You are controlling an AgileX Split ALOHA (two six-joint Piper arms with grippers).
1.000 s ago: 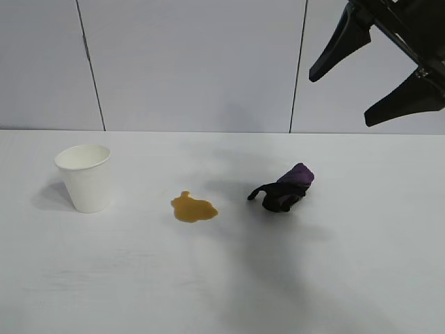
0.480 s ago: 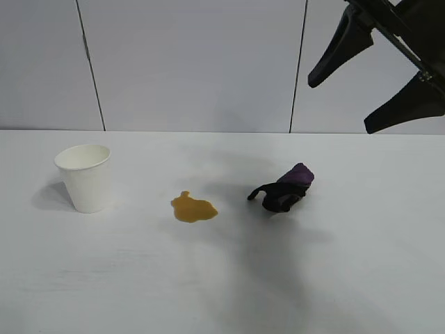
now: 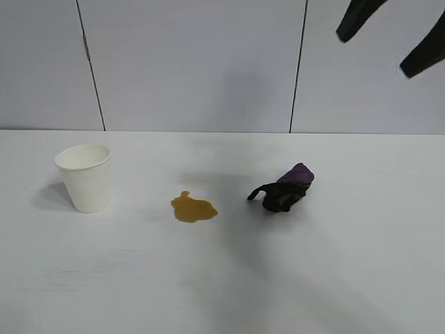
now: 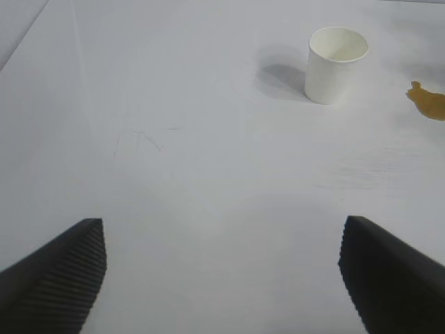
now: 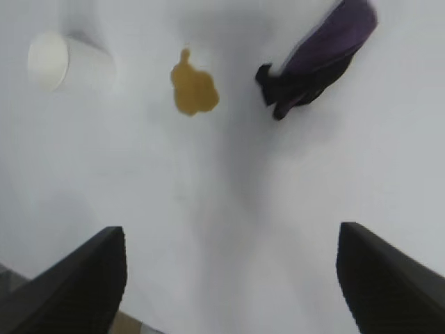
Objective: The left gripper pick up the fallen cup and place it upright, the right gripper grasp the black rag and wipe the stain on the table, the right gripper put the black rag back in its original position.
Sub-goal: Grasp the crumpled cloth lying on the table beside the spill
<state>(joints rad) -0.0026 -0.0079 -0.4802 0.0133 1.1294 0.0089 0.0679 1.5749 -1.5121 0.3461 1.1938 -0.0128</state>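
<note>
The white paper cup [image 3: 85, 179] stands upright at the left of the table [image 3: 104, 278], also seen as the cup [image 4: 335, 64] in the left wrist view. An amber stain [image 3: 194, 208] lies at the middle. To its right sits the bunched black rag [image 3: 285, 189] with its purple patch. High above the rag, my right gripper [image 3: 374, 52] hangs open and empty at the top right; its wrist view looks down on the rag [image 5: 316, 59], stain [image 5: 193, 89] and cup [image 5: 66, 62]. My left gripper [image 4: 222, 224] is open over bare table, well away from the cup, and out of the exterior view.
Grey wall panels [image 3: 195, 62] with dark vertical seams rise behind the table. A table edge [image 5: 128, 323] shows in the right wrist view close to one finger. White tabletop stretches in front of the stain and between the cup and the left gripper.
My right gripper has risen and drifted right, so only its fingertips remain at the top of the exterior view. Cup, stain and rag have not moved.
</note>
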